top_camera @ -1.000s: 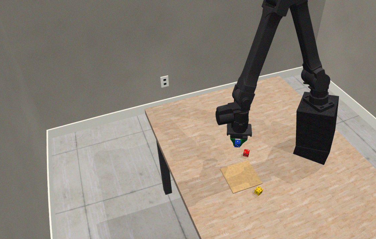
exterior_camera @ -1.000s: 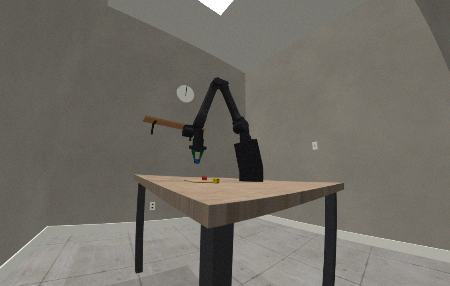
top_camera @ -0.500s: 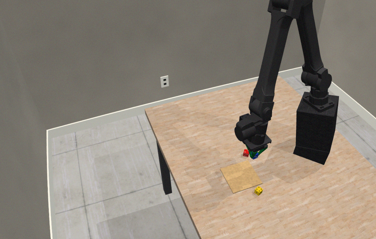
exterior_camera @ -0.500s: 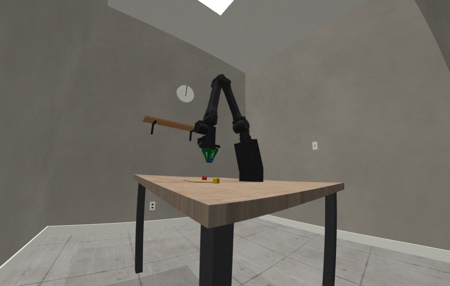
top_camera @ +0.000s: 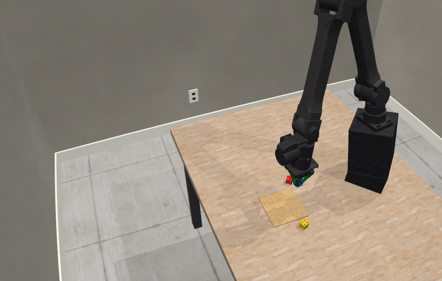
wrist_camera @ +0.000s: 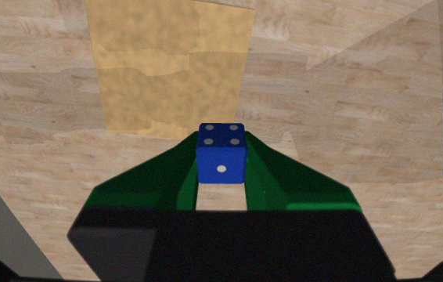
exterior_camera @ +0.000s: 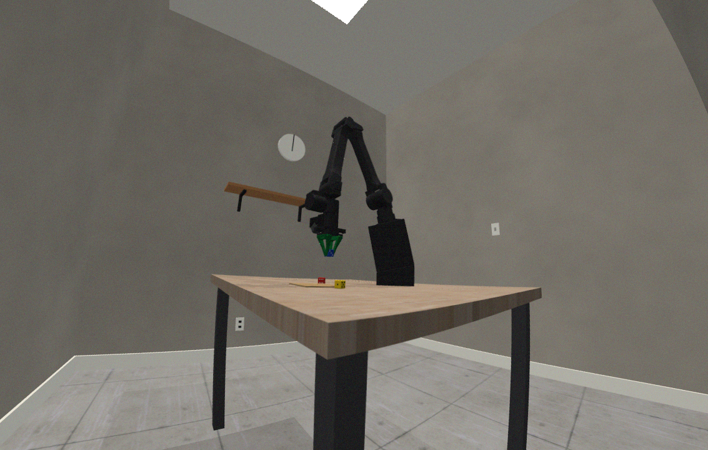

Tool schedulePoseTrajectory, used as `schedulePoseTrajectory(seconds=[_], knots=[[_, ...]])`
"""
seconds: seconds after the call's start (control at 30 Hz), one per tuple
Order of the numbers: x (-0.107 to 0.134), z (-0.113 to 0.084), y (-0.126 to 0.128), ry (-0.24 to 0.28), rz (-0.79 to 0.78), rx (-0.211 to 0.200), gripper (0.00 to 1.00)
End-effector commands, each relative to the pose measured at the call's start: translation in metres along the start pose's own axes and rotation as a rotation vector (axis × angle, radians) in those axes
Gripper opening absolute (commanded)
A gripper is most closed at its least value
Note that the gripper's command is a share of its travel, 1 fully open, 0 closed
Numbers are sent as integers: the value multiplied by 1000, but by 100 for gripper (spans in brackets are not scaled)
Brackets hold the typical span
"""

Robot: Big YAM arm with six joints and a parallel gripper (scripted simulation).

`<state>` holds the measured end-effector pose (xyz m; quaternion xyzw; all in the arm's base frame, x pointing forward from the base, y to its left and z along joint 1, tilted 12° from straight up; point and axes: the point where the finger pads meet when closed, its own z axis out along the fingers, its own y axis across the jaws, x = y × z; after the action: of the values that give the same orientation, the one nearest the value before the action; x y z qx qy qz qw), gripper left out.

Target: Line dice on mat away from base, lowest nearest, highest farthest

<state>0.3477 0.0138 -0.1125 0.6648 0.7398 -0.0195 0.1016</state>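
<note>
The jaws are pinching the blue die (wrist_camera: 221, 164) between their green fingers, well above the tabletop (top_camera: 355, 237). In the wrist view the die's face toward the camera shows one dot and the face beyond it four. From the side, the blue die (exterior_camera: 330, 252) hangs in the air over the middle of the tabletop, in front of the arm's black pedestal (exterior_camera: 392, 251).

The tan mat (top_camera: 283, 207) lies flat in the middle of the tabletop, nearer its left edge than the pedestal (top_camera: 369, 153) is, with no die on it. The red die (top_camera: 288, 179) rests on the bare wood just off the mat's far corner. The yellow die (top_camera: 304, 224) sits just beside the mat's near corner, also on the wood.
</note>
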Motion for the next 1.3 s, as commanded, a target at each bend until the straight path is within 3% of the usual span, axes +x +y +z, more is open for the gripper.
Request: schedulePoseTrajectory(seconds=[0.0,0.3,0.37,0.77,0.93,0.97,1.0,1.27], knots=[[-2,4,17,-1,-3,-33,20],[-4,38,14,-1,2,-27,20],[-4,38,14,-1,2,-27,20],[-1,90,9,-1,-6,-21,20],[-3,95,9,-2,0,-21,20],[-3,85,21,-3,-1,-54,20],[-3,85,22,-3,-2,-55,20],[-2,91,12,-2,-3,-34,20]])
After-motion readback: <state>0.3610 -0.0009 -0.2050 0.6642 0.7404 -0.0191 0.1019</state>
